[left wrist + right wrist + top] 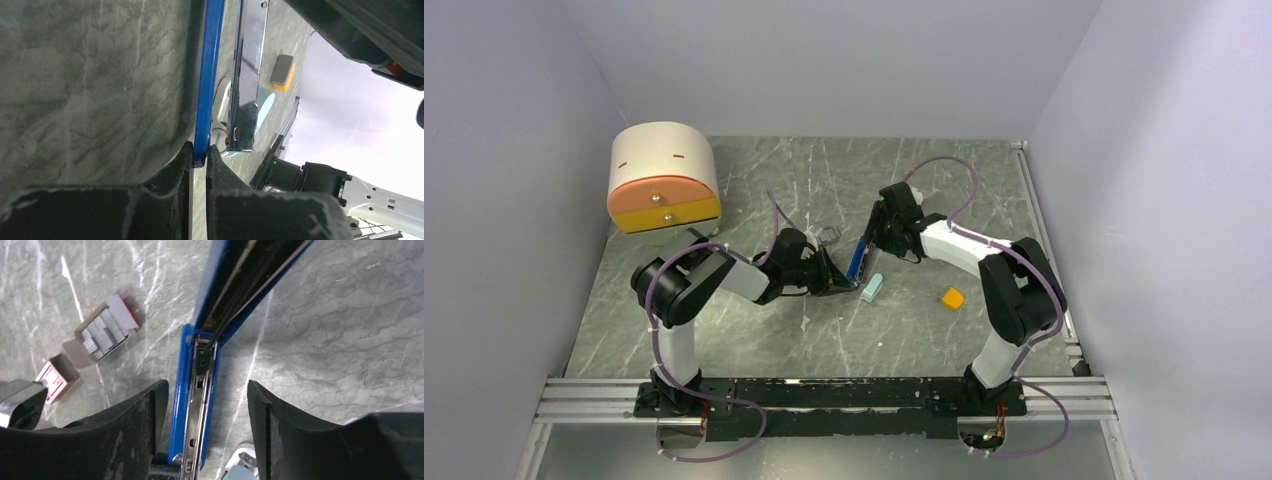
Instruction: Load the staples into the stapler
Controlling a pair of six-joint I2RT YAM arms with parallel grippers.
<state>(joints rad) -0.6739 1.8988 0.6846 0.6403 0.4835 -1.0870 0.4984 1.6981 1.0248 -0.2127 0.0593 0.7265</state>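
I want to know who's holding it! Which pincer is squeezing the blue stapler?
The left pincer: it is shut tight on the blue end of the stapler. The right pincer only stands open around the stapler, one finger on each side.

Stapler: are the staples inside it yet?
Not yet. Done: the long blue stapler with the black top arm is swung open, metal channel showing. In hand: the left gripper pinches its blue base; the open right gripper straddles it. Left: the grey ribbed staples lie in their opened cardboard tray, to be picked up and loaded.
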